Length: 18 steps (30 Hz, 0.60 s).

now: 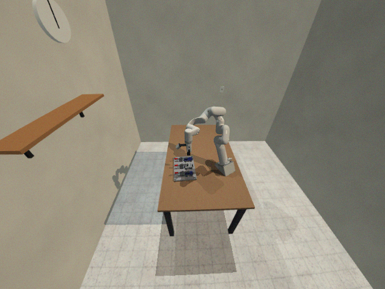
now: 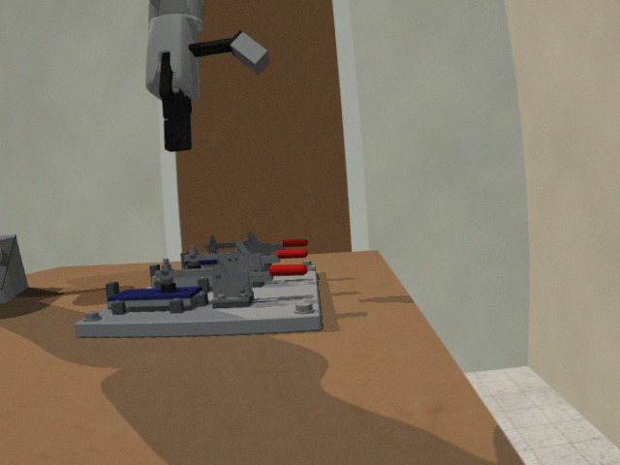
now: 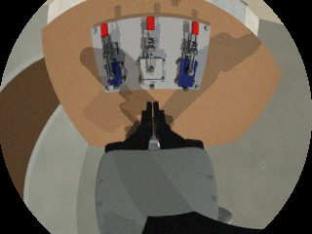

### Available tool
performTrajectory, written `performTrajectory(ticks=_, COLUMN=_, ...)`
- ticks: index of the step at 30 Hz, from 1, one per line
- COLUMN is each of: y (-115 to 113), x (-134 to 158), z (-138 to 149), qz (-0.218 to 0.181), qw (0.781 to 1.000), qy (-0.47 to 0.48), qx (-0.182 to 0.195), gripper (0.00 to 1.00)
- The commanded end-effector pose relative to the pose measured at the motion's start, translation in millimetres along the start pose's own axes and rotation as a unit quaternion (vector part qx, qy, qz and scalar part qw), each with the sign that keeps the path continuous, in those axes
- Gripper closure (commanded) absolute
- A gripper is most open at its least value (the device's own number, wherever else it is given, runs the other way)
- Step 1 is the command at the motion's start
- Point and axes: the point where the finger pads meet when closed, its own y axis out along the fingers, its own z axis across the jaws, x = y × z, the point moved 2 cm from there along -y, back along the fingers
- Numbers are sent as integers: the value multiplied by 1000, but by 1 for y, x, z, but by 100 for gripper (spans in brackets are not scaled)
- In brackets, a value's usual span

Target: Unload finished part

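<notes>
Jaws nearly closed, fingertips a narrow gap apart, nothing between them. The gripper [image 3: 152,112] hangs in the air above the table, well above the fixture and off its far edge; in the exterior view the black fingers [image 2: 177,127] point straight down, high above the clamps. A small grey camera block [image 2: 249,51] sticks out to the right of the wrist on a black bracket.

Below, the grey fixture plate [image 2: 280,320] lies flat on the brown table [image 2: 390,380], with three nests side by side. In the wrist view, the finished part [image 3: 151,69], pale grey, sits in the middle nest. A blue blank [image 3: 117,72] sits in the left nest, another blue blank [image 3: 186,72] in the right nest. Each nest has a toggle clamp with a red handle [image 3: 150,23] at the end away from the gripper; in the exterior view the three red handles [image 2: 288,269] lie roughly level, pointing right. The milled slot is too small to make out. Nearest blue blank [image 2: 150,294] lies low in its nest with a clamp tip on top.

In the top view, the white arm [image 1: 205,116] arches from its grey pedestal [image 1: 230,170] on the right side of the table over to the fixture's far end. Wooden wall shelf [image 1: 46,124] and round wall clock [image 1: 51,20] on the left wall.
</notes>
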Motion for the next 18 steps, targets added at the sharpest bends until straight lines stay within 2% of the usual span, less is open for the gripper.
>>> performTrajectory(ticks=1, y=-1, x=-1, z=0, qz=1, qw=1000, qy=1, qx=-1, gripper=100)
performTrajectory(ticks=2, y=-1, x=-1, z=0, qz=1, qw=1000, qy=1, qx=-1, gripper=100)
performTrajectory(ticks=3, y=-1, x=-1, z=0, qz=1, qw=1000, qy=1, qx=-1, gripper=0)
performTrajectory(ticks=18, y=-1, x=-1, z=0, qz=1, qw=1000, qy=1, qx=-1, gripper=0)
